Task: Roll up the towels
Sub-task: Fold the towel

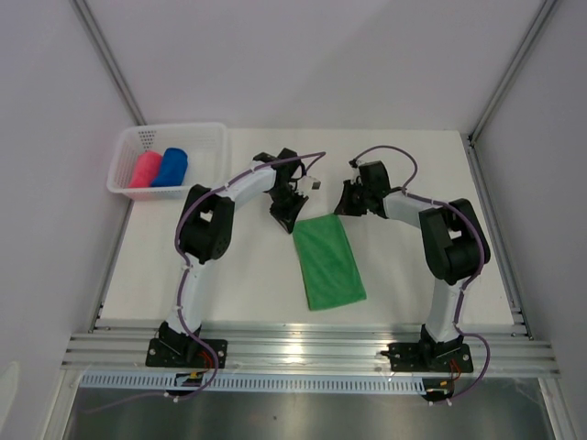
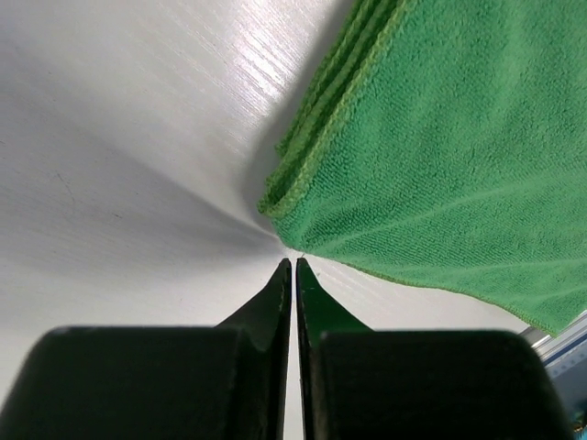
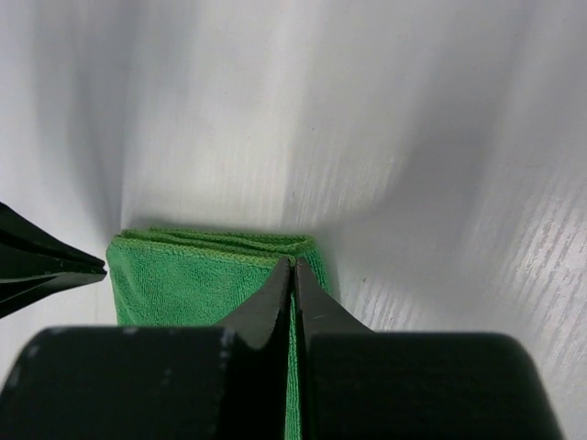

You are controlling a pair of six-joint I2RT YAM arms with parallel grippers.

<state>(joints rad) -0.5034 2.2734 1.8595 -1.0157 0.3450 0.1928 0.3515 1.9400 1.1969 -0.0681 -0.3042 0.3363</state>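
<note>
The green towel lies folded flat in the middle of the table. Just off its far left corner, my left gripper is shut; in the left wrist view the tips meet beside the layered corner of the green towel, with only white table showing in the slit. My right gripper is at the far right corner. Its tips are shut on the hem of the green towel. The pink towel and the blue towel lie rolled in the basket.
The white mesh basket stands at the table's far left corner. Enclosure walls rise on both sides and behind. The left gripper's fingers show at the left edge of the right wrist view, close to the towel's other corner.
</note>
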